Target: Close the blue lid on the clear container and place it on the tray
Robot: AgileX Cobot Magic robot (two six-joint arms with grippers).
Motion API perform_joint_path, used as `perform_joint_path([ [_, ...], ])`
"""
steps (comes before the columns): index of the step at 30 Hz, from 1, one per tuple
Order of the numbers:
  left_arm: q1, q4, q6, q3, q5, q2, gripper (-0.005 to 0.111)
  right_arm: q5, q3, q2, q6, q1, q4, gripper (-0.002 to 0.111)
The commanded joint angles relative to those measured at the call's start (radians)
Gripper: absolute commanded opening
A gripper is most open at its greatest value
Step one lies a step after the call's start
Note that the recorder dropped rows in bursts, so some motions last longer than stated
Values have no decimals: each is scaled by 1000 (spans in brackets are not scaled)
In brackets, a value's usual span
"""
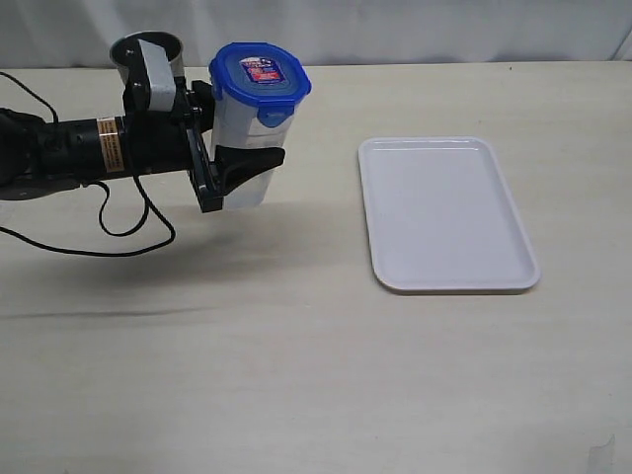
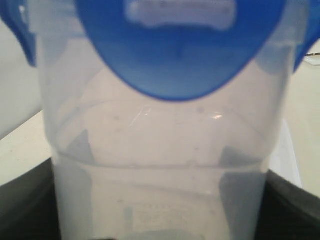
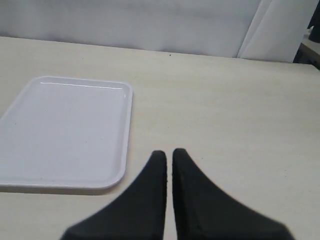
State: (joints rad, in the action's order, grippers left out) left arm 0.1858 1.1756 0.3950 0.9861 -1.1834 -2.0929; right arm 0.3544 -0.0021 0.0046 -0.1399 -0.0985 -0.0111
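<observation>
The clear container [image 1: 247, 148] is pinched at mid-wall by the left gripper [image 1: 240, 163], one black jaw on each side. It has the blue lid [image 1: 260, 71] sitting on its rim. It is held toward ten o'clock above the worktop [image 1: 316, 375], with a steel cup [image 1: 170, 49] just behind it at about eleven. The tray [image 1: 444, 212] lies at three o'clock from it, well apart. The right gripper [image 3: 169, 165] has its jaws pressed together on nothing and hangs over bare worktop near the tray's edge.

I judge the container to be empty and so light. Its walls look thin and smooth, stiff enough to hold but likely to flex and slip under a hard squeeze. Being tall and narrow, it would topple easily if set down crooked. The best hold is where it is gripped now, below the lid's flaps, which keeps the flaps free. The near flap is already folded down.

The lid's centre label shows red and blue print that is too small to read. An orange sticker [image 1: 112, 144] on the left arm is likewise illegible.
</observation>
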Motion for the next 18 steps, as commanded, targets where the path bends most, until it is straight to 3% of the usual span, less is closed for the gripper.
perform_joint_path([
  [1, 1, -13, 2, 6, -38, 10, 0, 5, 2, -5, 3, -4, 25, 4],
  [7, 1, -13, 2, 6, -38, 10, 0, -12, 2, -5, 99, -4, 25, 4],
  [18, 1, -13, 2, 6, -38, 10, 0, -12, 2, -5, 102, -4, 25, 4],
])
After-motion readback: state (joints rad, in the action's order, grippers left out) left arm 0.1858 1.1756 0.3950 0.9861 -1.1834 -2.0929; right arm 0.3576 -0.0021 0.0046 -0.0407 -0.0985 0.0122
